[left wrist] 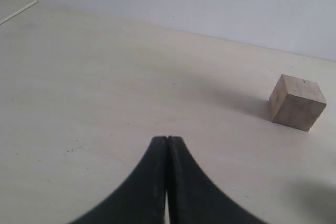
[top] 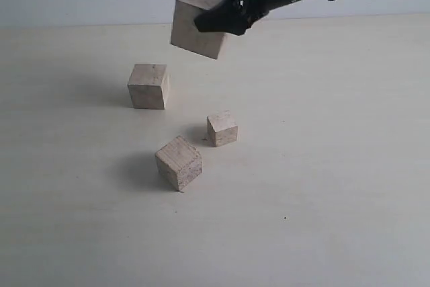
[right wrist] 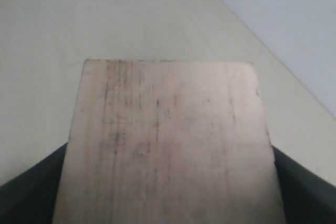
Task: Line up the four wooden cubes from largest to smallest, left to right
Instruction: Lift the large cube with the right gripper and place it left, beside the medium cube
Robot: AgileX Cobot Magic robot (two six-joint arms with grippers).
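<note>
My right gripper [top: 216, 17] is shut on the largest wooden cube [top: 196, 19], holding it tilted in the air above the back of the table; that cube [right wrist: 168, 145] fills the right wrist view between the black fingers [right wrist: 302, 187]. Three cubes rest on the table: a mid-sized one [top: 148, 86] at left-centre, which also shows as the cube [left wrist: 297, 102] in the left wrist view, a tilted-looking one [top: 179, 163] nearer the front, and the smallest [top: 222, 128] to its right. My left gripper [left wrist: 167, 139] is shut and empty over bare table.
The pale table [top: 322, 186] meets a light wall at the back. A thin white line [left wrist: 18, 12] lies near the table's edge in the left wrist view.
</note>
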